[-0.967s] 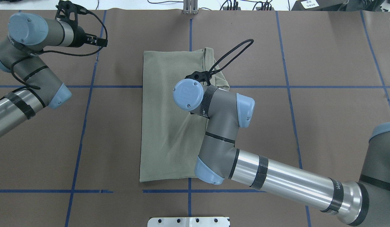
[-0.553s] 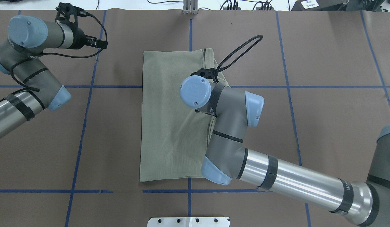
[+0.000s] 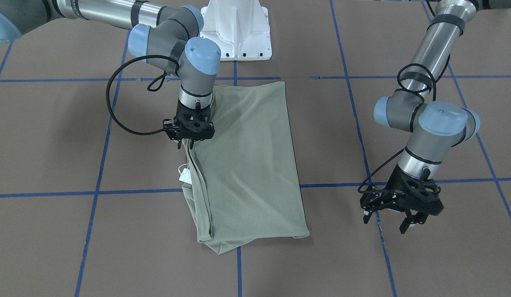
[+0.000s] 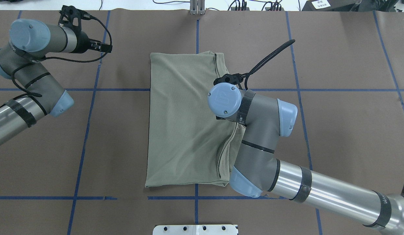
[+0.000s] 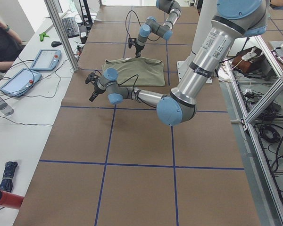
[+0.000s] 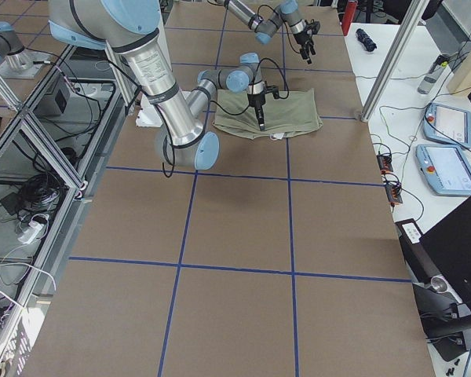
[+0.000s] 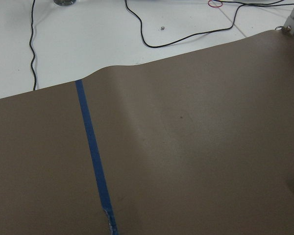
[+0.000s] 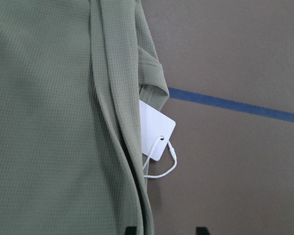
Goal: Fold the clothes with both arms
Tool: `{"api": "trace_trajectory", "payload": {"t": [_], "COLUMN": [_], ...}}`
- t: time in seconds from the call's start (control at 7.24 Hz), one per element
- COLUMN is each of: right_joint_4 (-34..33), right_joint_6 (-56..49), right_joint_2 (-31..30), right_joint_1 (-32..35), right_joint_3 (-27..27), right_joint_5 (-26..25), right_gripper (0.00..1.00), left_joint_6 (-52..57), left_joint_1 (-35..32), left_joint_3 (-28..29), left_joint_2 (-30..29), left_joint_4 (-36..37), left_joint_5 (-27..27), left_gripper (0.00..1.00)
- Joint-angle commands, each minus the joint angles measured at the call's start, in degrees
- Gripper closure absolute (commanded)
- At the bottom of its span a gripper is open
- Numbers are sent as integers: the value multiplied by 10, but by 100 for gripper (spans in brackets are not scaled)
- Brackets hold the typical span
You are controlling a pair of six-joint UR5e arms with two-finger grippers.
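Note:
The sage-green shirt [image 3: 247, 156] lies folded in a long rectangle at the table's middle [image 4: 182, 124]. Its white hang tag [image 3: 184, 176] pokes out from the folded edge on my right side, clear in the right wrist view [image 8: 156, 132]. My right gripper [image 3: 185, 145] points down over that edge, open: one fingertip [image 8: 130, 230] sits over the fabric [image 8: 49, 122], the other over bare table. In the overhead view my right wrist hides it. My left gripper [image 3: 387, 222] hangs open above bare table, well off the shirt's left side [image 4: 105, 46].
The brown table cover is marked with blue tape lines [image 4: 91, 89]. The white pedestal base [image 3: 235, 33] stands at the robot's edge. An upright metal post [image 5: 61, 33], tablets [image 5: 45, 59] and a seated person [image 5: 2, 44] are beside the far side.
My right arm has swung toward my right, across the shirt to its right edge, uncovering a folded layer there. The left arm has barely shifted.

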Motion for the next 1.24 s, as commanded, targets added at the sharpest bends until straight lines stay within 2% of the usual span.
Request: {"api": "trace_trajectory", "payload": {"t": [0.0,0.14,0.69,0.83,1.11], "right_joint_4": [3,11,21,18,-42], "right_joint_6": [-3,6,152,152,149], "right_joint_2": [-1,-1,-4,-6,-11], "right_joint_1": [4,1,-81,-95,-105], "right_joint_3": [17,35,47,50,62], "right_joint_5": [2,6,-2,-12,-20], "right_gripper": [0,0,0,0,0], "left_joint_6": [0,1,1,1,1], "left_joint_1": [0,0,0,0,0], "left_joint_3": [0,0,1,3,3], "left_joint_2": [3,3,5,5,5], "left_joint_4": [-2,-2,-2,-13,-14], "left_joint_5": [0,0,0,0,0], "left_gripper": [0,0,0,0,0]}}
